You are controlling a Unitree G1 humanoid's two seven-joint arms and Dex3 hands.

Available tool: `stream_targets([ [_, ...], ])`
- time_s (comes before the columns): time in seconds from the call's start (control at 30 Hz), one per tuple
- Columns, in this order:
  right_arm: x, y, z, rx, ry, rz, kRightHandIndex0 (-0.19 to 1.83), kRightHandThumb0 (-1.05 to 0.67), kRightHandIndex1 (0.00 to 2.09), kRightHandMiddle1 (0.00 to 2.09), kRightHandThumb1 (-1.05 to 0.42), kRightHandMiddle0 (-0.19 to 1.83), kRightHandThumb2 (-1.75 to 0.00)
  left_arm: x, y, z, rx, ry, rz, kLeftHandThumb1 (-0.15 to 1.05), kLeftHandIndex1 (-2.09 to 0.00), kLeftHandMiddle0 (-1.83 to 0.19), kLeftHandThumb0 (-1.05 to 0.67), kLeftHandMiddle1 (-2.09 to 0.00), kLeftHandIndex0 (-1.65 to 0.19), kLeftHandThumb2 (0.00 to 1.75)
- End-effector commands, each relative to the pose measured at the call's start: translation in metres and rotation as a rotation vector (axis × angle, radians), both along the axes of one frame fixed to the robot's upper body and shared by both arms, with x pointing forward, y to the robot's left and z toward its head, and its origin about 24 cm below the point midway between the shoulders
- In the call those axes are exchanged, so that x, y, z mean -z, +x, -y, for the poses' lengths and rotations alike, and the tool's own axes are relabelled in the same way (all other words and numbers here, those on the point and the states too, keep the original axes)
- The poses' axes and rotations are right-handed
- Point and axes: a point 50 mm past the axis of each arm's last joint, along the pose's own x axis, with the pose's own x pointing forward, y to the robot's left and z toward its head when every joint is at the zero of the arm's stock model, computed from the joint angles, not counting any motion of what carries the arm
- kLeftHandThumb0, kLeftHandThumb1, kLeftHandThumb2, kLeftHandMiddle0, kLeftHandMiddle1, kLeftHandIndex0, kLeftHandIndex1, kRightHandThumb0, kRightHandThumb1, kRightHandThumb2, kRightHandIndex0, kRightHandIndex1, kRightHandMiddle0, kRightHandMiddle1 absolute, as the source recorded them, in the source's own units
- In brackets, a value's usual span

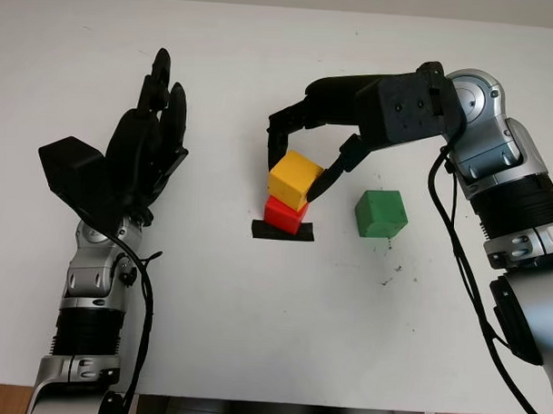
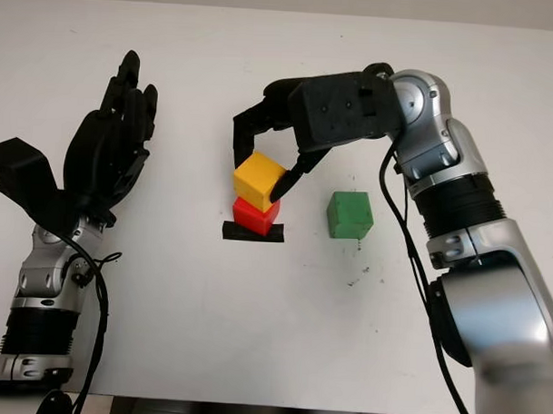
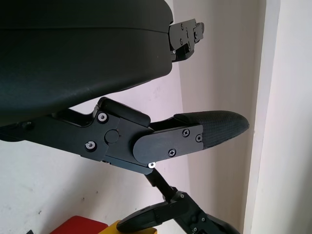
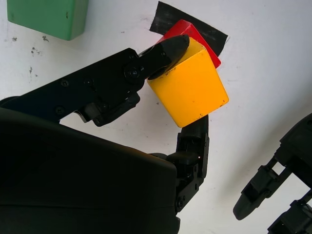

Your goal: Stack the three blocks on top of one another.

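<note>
Your right hand (image 1: 301, 167) has its fingers (image 4: 165, 51) clamped on the yellow block (image 1: 294, 179), one fingertip pressed on one side face and another finger on the opposite face. The yellow block is a plain, matte, sharp-edged cube, and it sits on top of the red block (image 1: 283, 214), turned a little so that its edges do not line up with the one below; a corner of red peeks out beyond your fingertip in the right wrist view. You cannot tell from the pictures whether the yellow block's weight is fully on the red one or partly carried by your fingers.

The red block is a cube of much the same build, and it stands on a strip of black tape (image 1: 282, 232) stuck flat to the white table (image 1: 254, 324), directly under your closed fingers.

The green block (image 1: 380, 213) stands by itself on the table just beside the stack, on the outer side of your right fingers and apart from them. It is the same kind of cube, solid green, with a few dark specks on the table near it.

Your left hand (image 1: 142, 152) is open and held up over the table, well apart from the stack, its fingers pointing away from you.
</note>
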Motion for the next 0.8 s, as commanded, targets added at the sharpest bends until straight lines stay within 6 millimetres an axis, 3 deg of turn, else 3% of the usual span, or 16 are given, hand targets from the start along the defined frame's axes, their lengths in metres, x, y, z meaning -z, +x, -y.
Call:
stream_targets([
  [0.0,-0.0062,-0.0019,-0.0038,-0.022,0.001,0.015,0.25,-0.41,0.05,1.46,-0.95,0.43,-0.05,0.0004,-0.0024,0.0024,0.004,0.004,0.005,1.05,-0.05,0.17,-0.81,-0.05,0.18,0.58],
  [0.77,-0.0007,-0.0008,-0.0038,-0.031,-0.001,0.004,0.27,-0.47,0.05,1.49,-0.95,0.47,-0.05,0.0024,-0.0051,0.0038,-0.008,0.01,0.001,1.05,-0.06,0.16,-0.82,-0.06,0.17,0.58],
])
